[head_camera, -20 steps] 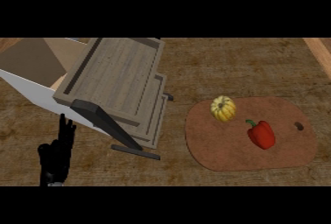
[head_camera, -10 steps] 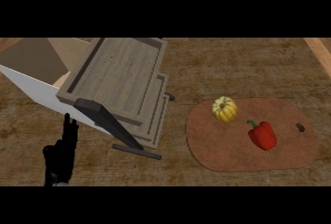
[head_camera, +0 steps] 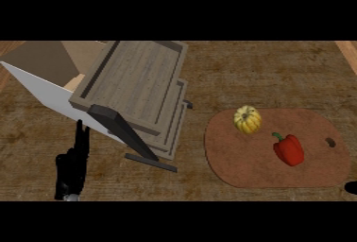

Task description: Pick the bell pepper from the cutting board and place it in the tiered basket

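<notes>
Fingers straight and pointing up, the robot's black left hand (head_camera: 72,168) rests near the lower left edge of the head view, holding nothing and standing just beside the dark foot of the basket. At the lower right corner only a small dark tip of the right hand (head_camera: 351,188) shows, too little to tell how it is set. Between them, on the brown wood-grain counter (head_camera: 265,71), lies the rounded reddish-brown cutting board (head_camera: 237,163) with a small hole near its right end. The glossy red bell pepper (head_camera: 289,149) lies on the board's right half, green stem toward the upper left, untouched by either hand. Just beyond it, near the board's upper edge, sits a small yellow ribbed squash (head_camera: 247,119), close to the pepper but apart from it. Farther left stands the grey weathered-wood tiered basket (head_camera: 140,82), its trays stacked and slanting across the view. Judging from this, the grasp has not begun; a reach coming in over the board could nudge the squash, the pepper's smooth skin might slip between the fingers, and a carry leftward risks clipping the basket's raised rim or dark support.
</notes>
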### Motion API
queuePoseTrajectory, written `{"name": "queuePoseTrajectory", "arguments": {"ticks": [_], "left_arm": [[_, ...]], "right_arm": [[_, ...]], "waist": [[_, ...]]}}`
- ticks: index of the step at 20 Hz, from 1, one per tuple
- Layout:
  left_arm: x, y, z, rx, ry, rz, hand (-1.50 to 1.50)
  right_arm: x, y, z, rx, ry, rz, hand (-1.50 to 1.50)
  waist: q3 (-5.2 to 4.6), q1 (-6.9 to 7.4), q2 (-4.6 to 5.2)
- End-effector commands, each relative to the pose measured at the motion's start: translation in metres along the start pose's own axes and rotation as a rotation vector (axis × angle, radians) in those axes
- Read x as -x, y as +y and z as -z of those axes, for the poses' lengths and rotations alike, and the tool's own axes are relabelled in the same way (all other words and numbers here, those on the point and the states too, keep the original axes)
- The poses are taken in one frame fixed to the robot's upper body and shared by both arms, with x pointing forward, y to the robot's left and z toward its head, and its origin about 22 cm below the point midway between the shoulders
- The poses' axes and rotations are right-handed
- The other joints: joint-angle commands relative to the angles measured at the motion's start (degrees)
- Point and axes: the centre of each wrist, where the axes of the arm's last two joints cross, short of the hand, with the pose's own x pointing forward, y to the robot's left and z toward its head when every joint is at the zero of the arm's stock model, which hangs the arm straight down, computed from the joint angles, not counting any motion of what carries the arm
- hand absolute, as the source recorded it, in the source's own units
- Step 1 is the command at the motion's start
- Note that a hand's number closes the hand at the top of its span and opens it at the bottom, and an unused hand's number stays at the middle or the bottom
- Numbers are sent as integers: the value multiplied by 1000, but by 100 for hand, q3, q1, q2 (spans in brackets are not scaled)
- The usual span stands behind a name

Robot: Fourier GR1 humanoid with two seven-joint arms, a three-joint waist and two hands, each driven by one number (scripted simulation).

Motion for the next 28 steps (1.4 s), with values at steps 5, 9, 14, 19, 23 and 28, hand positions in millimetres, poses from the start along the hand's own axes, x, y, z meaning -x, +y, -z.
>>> {"name": "queuePoseTrajectory", "arguments": {"ticks": [5, 9, 14, 19, 23, 28], "left_arm": [[0, -15, 11, 72, 65, -8, 0], [7, -10, -6, 62, 58, -11, 0], [17, -24, -16, 79, 69, -5, 0], [1, -19, -8, 62, 67, -13, 0], [15, -15, -9, 52, 75, -8, 0], [16, -5, 4, 48, 68, -4, 0]], "right_arm": [[-15, 36, 6, 7, 62, -177, -150], [-23, 49, 1, -51, 150, -258, -150], [-30, 60, 20, -83, 174, -272, -150], [-40, 87, 18, -109, 144, -243, -150], [-36, 89, 43, -154, 200, -306, -150], [-35, 98, 50, -213, 265, -365, -150]], "waist": [[-25, 53, 54], [-29, 73, 33], [-26, 63, 34], [-22, 29, 26], [-24, 35, 39], [-28, 3, 41]]}}
